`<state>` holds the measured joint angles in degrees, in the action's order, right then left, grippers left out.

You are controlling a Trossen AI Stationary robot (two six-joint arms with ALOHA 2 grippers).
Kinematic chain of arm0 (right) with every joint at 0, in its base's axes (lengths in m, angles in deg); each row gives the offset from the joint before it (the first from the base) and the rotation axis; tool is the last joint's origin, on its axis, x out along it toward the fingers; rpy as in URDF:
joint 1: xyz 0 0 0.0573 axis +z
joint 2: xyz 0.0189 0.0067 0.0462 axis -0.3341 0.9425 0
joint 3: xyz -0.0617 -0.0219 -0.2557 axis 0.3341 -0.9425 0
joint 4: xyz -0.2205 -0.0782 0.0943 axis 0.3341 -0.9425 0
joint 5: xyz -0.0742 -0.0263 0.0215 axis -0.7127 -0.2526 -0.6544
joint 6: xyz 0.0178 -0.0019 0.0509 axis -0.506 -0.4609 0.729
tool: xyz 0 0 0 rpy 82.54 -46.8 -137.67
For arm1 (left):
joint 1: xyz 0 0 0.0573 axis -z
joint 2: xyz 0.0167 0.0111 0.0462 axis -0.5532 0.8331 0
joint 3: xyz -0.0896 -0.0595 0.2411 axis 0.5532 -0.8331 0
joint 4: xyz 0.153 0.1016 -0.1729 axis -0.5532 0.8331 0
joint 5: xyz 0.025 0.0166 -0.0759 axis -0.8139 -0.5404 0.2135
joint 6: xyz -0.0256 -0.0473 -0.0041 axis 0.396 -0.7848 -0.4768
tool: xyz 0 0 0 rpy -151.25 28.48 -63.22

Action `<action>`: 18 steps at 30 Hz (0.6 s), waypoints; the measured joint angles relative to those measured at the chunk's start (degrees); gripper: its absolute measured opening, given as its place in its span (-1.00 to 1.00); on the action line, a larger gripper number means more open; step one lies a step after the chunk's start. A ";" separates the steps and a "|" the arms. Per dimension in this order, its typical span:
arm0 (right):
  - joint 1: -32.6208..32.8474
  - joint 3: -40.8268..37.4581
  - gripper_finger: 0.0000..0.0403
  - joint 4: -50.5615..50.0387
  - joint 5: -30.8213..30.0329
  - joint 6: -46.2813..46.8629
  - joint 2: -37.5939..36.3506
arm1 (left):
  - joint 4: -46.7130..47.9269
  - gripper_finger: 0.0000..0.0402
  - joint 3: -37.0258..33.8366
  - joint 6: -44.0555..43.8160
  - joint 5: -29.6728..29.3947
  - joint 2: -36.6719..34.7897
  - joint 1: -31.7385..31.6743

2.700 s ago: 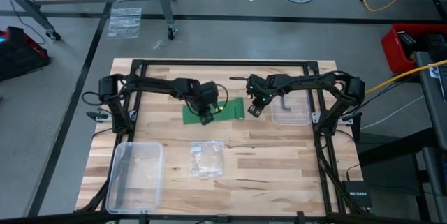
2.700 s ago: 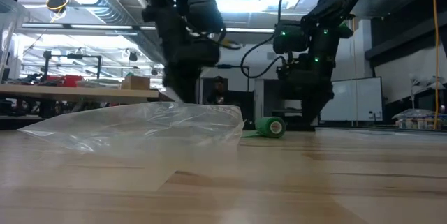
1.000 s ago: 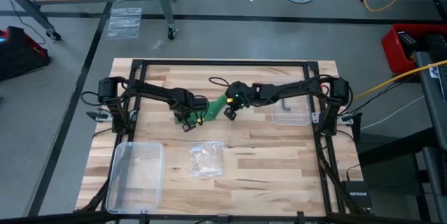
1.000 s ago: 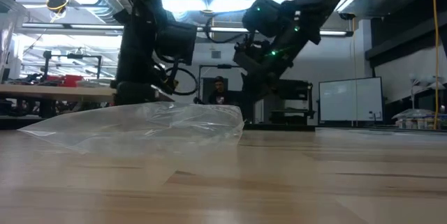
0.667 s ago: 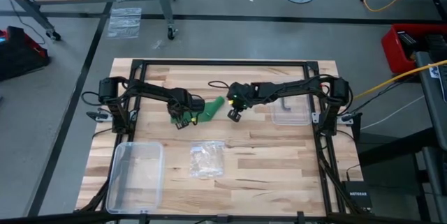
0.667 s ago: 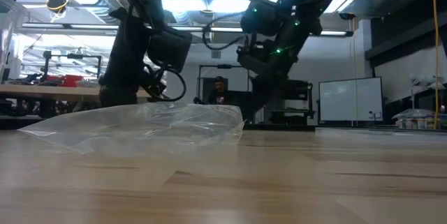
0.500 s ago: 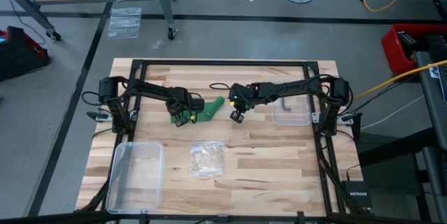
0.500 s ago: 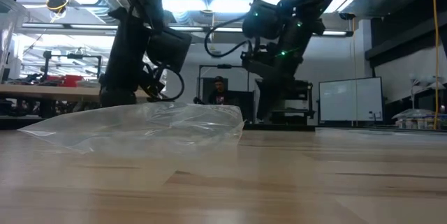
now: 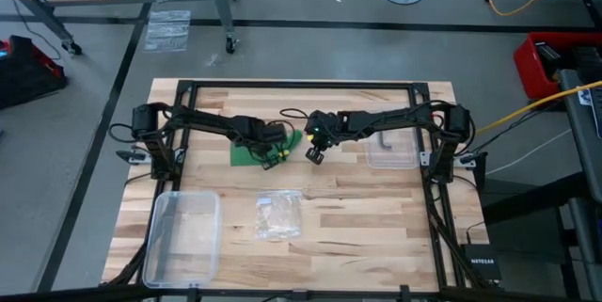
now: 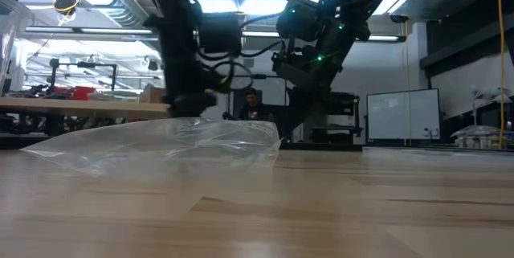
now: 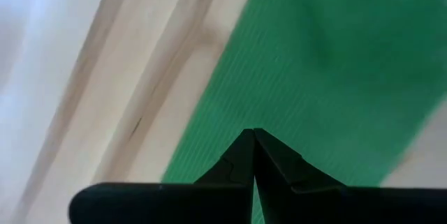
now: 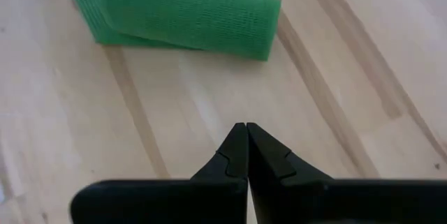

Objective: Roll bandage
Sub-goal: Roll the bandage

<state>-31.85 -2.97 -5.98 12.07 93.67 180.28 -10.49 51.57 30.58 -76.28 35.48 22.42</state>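
Lying flat mid-table, bandage [image 9: 252, 151], partly rolled; left gripper [image 9: 274, 158] pressed together upon it, right gripper [image 9: 314, 156] closed, just beside.

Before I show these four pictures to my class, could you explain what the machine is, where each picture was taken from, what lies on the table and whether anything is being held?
It is a robot with two dark arms at a wooden table. One camera looks straight down, one sits at table height, and one rides on each wrist.

On the table lie a green bandage, partly rolled, a crinkly clear plastic bag, a clear plastic box and a smaller clear tray.

The left gripper is shut, its tips over the flat bandage strip. The right gripper is shut and empty, beside the rolled end. Neither holds anything.
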 joint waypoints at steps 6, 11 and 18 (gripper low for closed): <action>-0.01 0.00 -1.00 -0.03 0.36 1.44 0.98 | -5.10 -1.00 0.04 -0.06 1.01 -0.07 -1.46; -0.02 0.00 -1.00 2.62 1.39 1.53 4.11 | -8.81 -1.00 0.04 -2.10 5.12 -0.04 -2.05; -0.02 0.00 -1.00 4.03 1.39 1.75 5.88 | -10.34 -1.00 0.04 -4.01 8.82 0.00 -1.50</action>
<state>-31.88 -2.97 -1.95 13.46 95.41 186.16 -20.83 51.61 26.56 -67.46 35.48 20.92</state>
